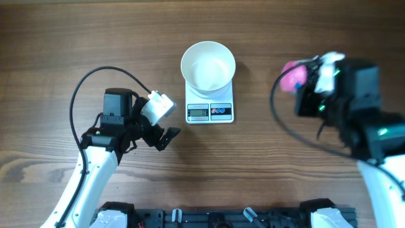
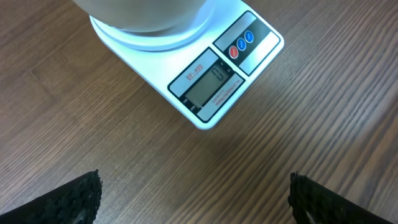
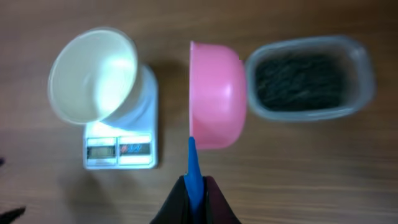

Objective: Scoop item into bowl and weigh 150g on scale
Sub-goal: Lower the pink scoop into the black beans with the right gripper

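Observation:
The white bowl stands empty on the white scale, whose display faces the front edge. In the right wrist view the item fills a clear container to the right of the bowl and scale. My right gripper is shut on the blue handle of a pink scoop, held above the table between bowl and container; the scoop's inside does not show. My left gripper hangs open and empty just in front of the scale, its fingers wide apart.
The right arm covers the container in the overhead view, with only the pink scoop poking out at its left. The left arm and its cable lie left of the scale. Bare wood table surrounds everything.

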You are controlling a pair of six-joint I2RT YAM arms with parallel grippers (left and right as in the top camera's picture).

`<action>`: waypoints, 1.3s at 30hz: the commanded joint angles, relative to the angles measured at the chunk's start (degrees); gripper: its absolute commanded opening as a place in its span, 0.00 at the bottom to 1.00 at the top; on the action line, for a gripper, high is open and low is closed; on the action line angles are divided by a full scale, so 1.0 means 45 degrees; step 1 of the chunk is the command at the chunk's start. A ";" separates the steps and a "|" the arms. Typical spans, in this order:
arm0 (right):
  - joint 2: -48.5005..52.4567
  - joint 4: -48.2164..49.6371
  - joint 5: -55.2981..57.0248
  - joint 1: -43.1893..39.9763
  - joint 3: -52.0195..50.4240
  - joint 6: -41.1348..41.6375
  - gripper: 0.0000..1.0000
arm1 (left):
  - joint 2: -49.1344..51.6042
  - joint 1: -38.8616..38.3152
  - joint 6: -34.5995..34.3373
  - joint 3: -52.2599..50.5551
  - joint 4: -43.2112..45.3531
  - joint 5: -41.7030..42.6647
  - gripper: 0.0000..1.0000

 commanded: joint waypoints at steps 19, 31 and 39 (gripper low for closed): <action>0.6611 0.1253 -0.0121 -0.4551 0.2137 -0.4886 0.04 | -0.0126 -0.0083 0.0243 -0.0131 0.0019 0.0243 1.00; 0.7893 0.1384 -0.0359 -0.4551 0.1656 -0.4566 0.04 | -0.0126 -0.0083 0.0238 -0.0131 0.0019 0.0243 1.00; 0.8471 0.1171 -0.1758 -0.4537 0.1651 -0.4857 0.04 | -0.0126 -0.0083 0.0238 -0.0131 0.0019 0.0243 1.00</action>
